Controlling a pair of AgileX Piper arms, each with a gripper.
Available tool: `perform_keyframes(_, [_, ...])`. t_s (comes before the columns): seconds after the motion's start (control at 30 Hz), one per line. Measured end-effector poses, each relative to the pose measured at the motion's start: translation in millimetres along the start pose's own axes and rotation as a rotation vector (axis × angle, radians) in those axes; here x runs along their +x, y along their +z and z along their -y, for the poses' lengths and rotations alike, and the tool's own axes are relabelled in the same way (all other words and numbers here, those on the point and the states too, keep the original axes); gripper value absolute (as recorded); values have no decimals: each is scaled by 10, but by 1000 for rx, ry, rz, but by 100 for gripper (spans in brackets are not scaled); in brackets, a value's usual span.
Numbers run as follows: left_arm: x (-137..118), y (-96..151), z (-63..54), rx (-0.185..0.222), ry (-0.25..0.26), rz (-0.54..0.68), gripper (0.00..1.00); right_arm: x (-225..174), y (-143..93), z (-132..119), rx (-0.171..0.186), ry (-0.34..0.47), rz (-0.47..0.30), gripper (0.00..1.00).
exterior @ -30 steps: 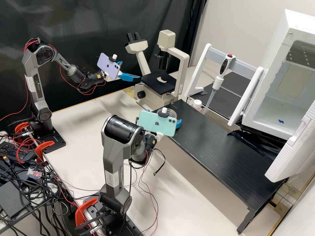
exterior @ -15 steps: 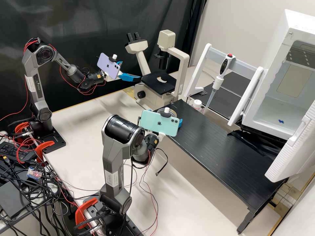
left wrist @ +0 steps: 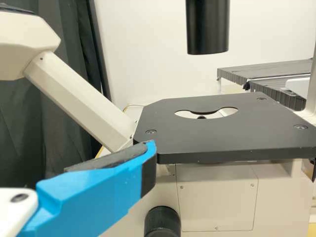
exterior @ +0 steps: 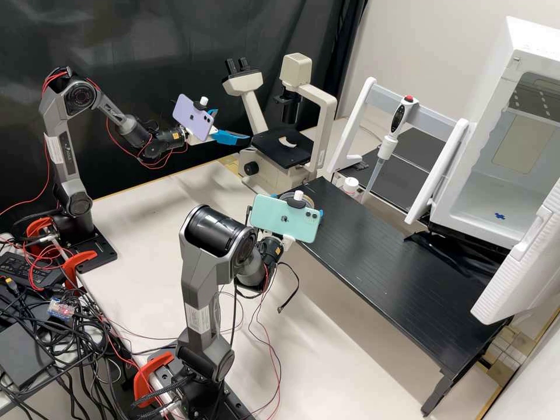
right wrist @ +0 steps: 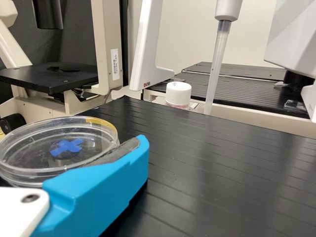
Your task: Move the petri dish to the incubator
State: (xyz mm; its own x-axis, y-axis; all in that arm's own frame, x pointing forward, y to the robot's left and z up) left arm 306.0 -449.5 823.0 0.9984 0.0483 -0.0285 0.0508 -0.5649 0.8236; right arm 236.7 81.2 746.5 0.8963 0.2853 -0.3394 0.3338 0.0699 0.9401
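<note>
The job looks to be at its opening step: the right claw (exterior: pixel 297 205) is at the petri dish (right wrist: pixel 29 150), and the carrying is all left to do. The dish lies level between that claw's two blue fingers (right wrist: pixel 98 197), over the end of the black counter (exterior: pixel 402 262), and appears to rest on it. The fingers stand apart, one to either side of the dish; its rim is right beside the one in the right wrist view, perhaps touching, but a firm squeeze is not evident. I judge the claw to be in place around the dish, with the grasp itself and the lift still to be made.

The incubator (exterior: pixel 525 41) is well apart from the right claw, beyond the counter. Its door (exterior: pixel 513 280) hangs open, so that part needs no work. On its floor is a blue cross-shaped mark (exterior: pixel 500 216), likely the spot to aim for. What remains is to close on the dish, raise it, carry it level past the counter, set it down inside and let go.

The left claw (exterior: pixel 232 125), its own fingers spread and holding nothing, is beside the microscope (exterior: pixel 321 105) and has no share in this step.
</note>
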Motion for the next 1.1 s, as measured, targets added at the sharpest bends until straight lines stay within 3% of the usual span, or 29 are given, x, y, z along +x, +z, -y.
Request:
perform_keyframes(0.27, [0,0,0,0,0,0,100,-4,13,-19,28,8,5,0])
perform_keyframes(0.7, [0,0,0,0,0,0,100,-10,20,-36,37,8,4,0])
perform_keyframes(1.1, [0,0,0,0,0,0,100,-101,63,-197,14,46,29,0])
